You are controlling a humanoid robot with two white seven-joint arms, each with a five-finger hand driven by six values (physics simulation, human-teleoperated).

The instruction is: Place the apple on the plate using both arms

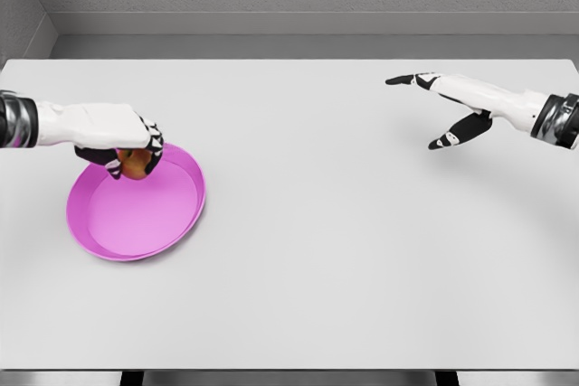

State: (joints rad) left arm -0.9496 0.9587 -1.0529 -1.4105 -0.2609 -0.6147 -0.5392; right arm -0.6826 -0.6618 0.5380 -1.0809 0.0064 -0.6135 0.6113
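A round pink plate (172, 214) lies on the left part of the white table. My left hand (134, 153) hovers over the plate's far edge, its fingers curled around an orange-red apple (136, 165) that shows only partly beneath the palm. Whether the apple touches the plate cannot be told. My right hand (443, 110) is far off at the right, above the table, its fingers spread and pointing left with nothing in them.
The white table (344, 250) stretches across the whole view, with its front edge near the bottom. A grey wall runs behind its far edge.
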